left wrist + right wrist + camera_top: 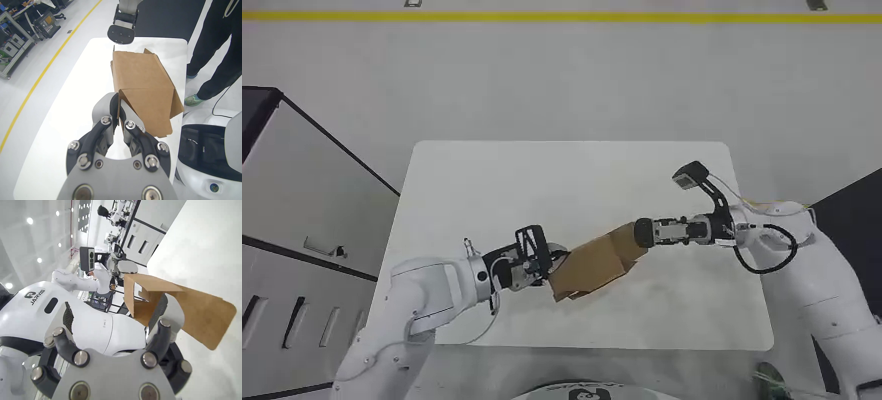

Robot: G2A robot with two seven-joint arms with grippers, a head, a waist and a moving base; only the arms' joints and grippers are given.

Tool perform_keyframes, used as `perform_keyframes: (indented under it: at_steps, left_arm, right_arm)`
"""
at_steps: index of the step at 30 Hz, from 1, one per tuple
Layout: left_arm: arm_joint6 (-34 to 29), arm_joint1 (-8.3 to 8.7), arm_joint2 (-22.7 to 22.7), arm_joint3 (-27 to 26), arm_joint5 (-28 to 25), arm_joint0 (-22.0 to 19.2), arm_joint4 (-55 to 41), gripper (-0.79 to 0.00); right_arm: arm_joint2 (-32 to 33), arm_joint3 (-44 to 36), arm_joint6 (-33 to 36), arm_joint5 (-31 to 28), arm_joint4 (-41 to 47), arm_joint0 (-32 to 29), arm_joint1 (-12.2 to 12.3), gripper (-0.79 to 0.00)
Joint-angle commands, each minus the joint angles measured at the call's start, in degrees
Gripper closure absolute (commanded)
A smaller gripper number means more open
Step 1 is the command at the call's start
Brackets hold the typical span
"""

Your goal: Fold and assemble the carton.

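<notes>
The brown carton (597, 262) is a partly opened sleeve lying slantwise over the white table (442, 180), near its front middle. My left gripper (554, 262) is at the carton's near-left end. In the left wrist view, my left gripper (118, 102) is shut on a thin end flap of the carton (143, 75). My right gripper (640, 235) is at the opposite, far-right end. In the right wrist view, my right gripper (113, 311) stands open. One of its fingers (159, 309) is inside the carton's (198, 315) open mouth against a panel, and the other is outside.
A grey cabinet (302, 200) stands left of the table. The table's back half and left side are bare. A yellow line (562, 17) runs across the floor beyond the table.
</notes>
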Motion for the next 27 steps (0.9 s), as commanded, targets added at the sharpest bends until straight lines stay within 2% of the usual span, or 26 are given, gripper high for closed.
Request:
perform_keyframes:
  at_steps: [1,5,20,24,27]
  left_arm:
    - [0.1,0.0,0.0,0.0,0.0,0.0,0.1,0.0]
    - [1.1,0.08,0.6,0.7,0.7,-0.1,0.1,0.0]
    - [0.9,0.7,1.5,2.2,2.0,-1.9,-3.0,0.0]
    - [1.1,0.85,1.4,2.4,2.9,-2.0,-3.2,0.0]
    - [1.0,1.0,1.5,2.4,3.2,-2.0,-3.5,0.0]
  right_arm:
    - [0.0,0.0,-0.1,-0.1,-0.1,0.0,0.0,-0.785]
    - [-0.3,-0.9,-1.7,-0.4,-0.8,-1.1,-0.2,-0.785]
    - [-2.6,0.9,1.8,1.8,1.3,0.5,-1.1,-0.785]
    - [-3.0,1.2,2.5,2.6,1.2,0.8,-1.2,-0.683]
    - [-3.2,1.4,3.0,3.1,1.0,1.0,-1.3,-0.656]
